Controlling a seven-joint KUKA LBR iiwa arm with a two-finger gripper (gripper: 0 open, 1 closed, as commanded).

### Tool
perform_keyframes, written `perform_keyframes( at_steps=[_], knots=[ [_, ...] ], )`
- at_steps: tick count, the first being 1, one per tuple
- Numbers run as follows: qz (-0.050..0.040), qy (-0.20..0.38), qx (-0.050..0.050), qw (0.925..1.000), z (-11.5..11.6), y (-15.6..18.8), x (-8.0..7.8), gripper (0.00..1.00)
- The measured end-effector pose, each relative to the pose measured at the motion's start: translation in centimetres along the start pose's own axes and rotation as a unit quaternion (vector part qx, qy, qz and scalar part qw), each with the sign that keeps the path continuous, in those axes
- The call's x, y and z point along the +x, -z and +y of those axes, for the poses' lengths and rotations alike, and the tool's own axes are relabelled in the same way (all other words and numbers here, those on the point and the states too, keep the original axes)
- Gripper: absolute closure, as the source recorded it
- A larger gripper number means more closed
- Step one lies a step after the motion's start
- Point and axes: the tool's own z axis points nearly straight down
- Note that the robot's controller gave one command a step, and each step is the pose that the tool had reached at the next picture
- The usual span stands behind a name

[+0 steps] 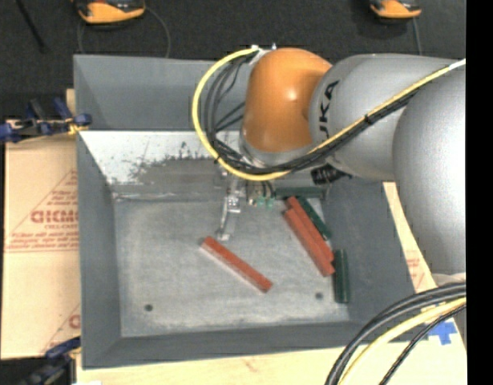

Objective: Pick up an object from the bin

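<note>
My gripper (pixel 227 233) hangs below the orange-covered wrist, near the middle of the bin floor. One thin metal finger points down, and its tip is just above the upper left end of a flat red-brown bar (pixel 236 265) that lies slanted on the floor. To the right, a second red-brown bar (pixel 309 235) lies slanted beside a dark green stick (pixel 339 275). Nothing shows between the fingers.
A small green piece lies under the wrist by the back wall. The left half of the bin floor is bare grey metal. The arm and its cables cover the back right part of the bin.
</note>
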Motion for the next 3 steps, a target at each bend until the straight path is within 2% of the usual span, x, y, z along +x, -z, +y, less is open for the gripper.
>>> perform_keyframes(
  at_steps=[1,2,3],
  knots=[
    [0.0056,-0.01,0.002,0.9999,-3.3,-8.8,4.4,0.0],
    [0.0007,-0.01,0.0,1.0,-3.1,-8.3,4.1,1.0],
    [-0.0036,-0.023,-0.002,0.9997,-3.1,6.1,4.1,1.0]
  ],
)
